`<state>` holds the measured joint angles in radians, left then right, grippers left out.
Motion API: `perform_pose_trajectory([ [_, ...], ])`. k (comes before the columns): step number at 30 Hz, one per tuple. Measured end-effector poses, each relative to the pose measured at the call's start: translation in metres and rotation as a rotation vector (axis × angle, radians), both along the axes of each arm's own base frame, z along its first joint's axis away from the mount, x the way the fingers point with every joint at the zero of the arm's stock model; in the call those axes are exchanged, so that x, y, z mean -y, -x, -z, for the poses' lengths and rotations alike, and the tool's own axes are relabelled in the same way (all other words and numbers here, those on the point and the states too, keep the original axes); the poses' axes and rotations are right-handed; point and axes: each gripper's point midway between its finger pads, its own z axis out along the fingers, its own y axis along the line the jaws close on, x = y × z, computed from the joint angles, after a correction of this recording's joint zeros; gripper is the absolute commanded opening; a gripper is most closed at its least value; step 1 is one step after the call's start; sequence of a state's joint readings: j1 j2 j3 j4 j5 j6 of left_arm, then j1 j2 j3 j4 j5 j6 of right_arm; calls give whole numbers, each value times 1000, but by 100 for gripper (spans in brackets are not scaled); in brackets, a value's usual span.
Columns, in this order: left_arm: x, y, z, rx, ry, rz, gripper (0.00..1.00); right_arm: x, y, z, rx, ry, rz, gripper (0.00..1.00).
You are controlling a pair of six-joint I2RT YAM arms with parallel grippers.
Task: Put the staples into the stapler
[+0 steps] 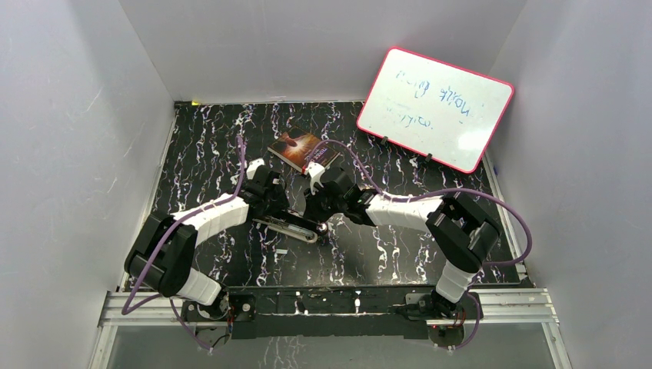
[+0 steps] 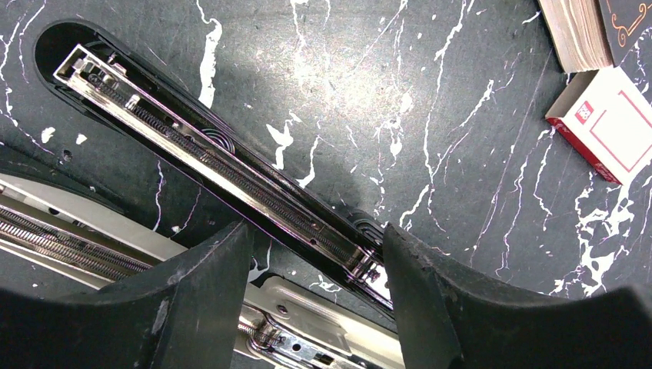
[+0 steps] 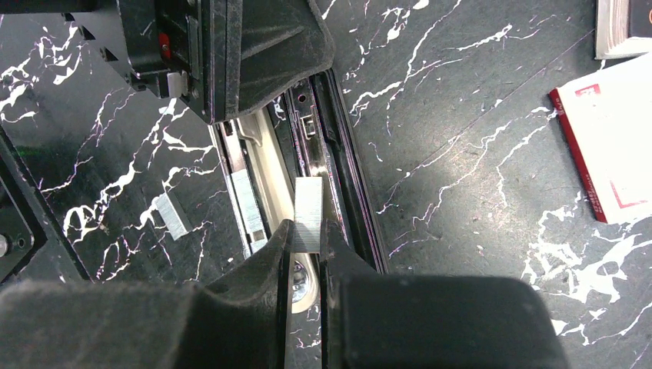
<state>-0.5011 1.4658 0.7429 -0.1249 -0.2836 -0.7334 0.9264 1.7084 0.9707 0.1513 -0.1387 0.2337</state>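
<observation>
Ahead of both arms on the counter (image 1: 369,254), the stapler (image 1: 288,227) is lying opened, its channel running straight away from the right fingers (image 3: 269,261). At its far end the left fingers (image 2: 207,284) are standing half spread, seemingly clamping its sides. Nearly closed, the right fingers are pinching the staples (image 3: 307,207) by the near end, the strip pointing along the channel just beneath, so this arm is sitting nearer.

A dark-covered book (image 1: 302,147) lies flat on the black, white-veined bench (image 1: 384,257) just beyond both jaws; farther back, to their right, a pink-rimmed whiteboard (image 1: 435,108) with scribbled writing stands tilted
</observation>
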Motion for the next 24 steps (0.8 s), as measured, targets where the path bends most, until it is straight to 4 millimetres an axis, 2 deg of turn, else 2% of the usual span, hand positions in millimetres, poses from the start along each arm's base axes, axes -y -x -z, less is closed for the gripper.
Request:
perform_pose_trajectory([
  [15,-1,1,0,-1,-5,-2,61,-1,2,1,-3,0,-2,0],
  [24,-1,1,0,-1,-5,-2,61,1,3,10,-20,23,-1,0],
])
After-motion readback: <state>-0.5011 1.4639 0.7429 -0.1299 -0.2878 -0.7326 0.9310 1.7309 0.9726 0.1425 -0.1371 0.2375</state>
